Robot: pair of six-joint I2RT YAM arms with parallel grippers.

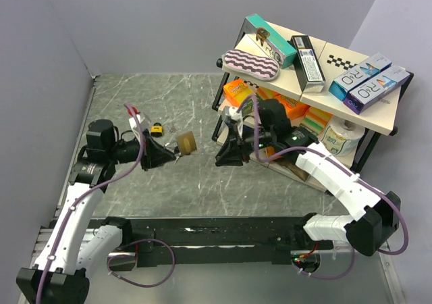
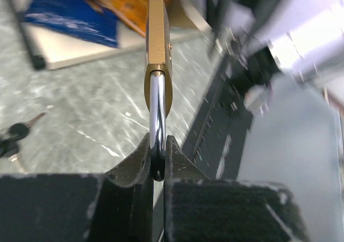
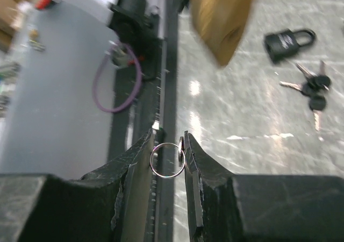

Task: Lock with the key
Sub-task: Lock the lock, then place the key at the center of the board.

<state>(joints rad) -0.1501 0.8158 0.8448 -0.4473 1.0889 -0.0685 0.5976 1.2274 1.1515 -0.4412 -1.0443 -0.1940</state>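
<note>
Grey marbled table (image 1: 175, 94); gold padlock (image 2: 157, 32), silver shackle (image 2: 157, 113); black padlock (image 3: 286, 43); pink wavy-striped pouch (image 1: 251, 63).

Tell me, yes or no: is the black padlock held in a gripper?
No, the black padlock lies free on the table beside a bunch of keys.

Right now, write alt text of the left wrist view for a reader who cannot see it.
The left end effector clamps the steel shackle of a brass padlock, whose body points away from the camera. Behind lies a grey marbled table, with dark-headed keys at the left edge and a blue box at top left.
</note>
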